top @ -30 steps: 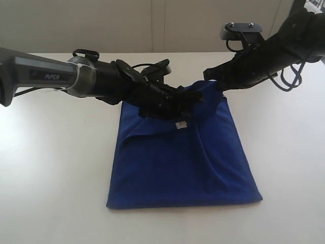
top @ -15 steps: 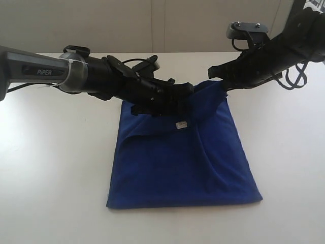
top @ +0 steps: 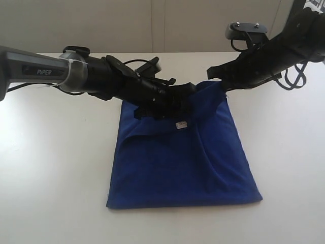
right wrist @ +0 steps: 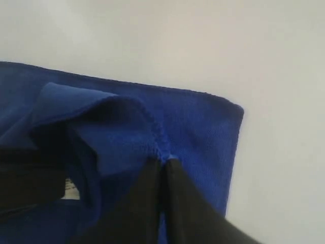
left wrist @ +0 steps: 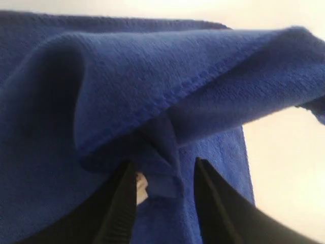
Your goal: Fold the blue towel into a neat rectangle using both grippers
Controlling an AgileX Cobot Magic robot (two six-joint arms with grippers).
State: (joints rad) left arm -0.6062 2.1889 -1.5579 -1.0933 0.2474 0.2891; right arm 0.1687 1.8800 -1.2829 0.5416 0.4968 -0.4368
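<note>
The blue towel (top: pixel 177 162) lies folded on the white table, its near edge flat and its far edge bunched and raised. A small white label (top: pixel 181 124) shows below the raised fold. My left gripper (top: pixel 189 92) reaches across the far edge. In the left wrist view, the left gripper (left wrist: pixel 165 163) is open. A hanging fold of towel (left wrist: pixel 152 76) and the label (left wrist: pixel 141 187) sit between its fingers. My right gripper (top: pixel 213 73) holds the far right corner lifted. In the right wrist view, the right gripper (right wrist: pixel 163 161) is shut on the hem of the towel (right wrist: pixel 203 122).
The white table (top: pixel 51 168) surrounds the towel on all sides. A pale wall (top: pixel 152 25) runs behind the table's far edge. Cables (top: pixel 292 76) hang from the right arm at the far right.
Over the last second the left arm drew back a little to the left and the right arm barely moved. The towel's flat part has not moved.
</note>
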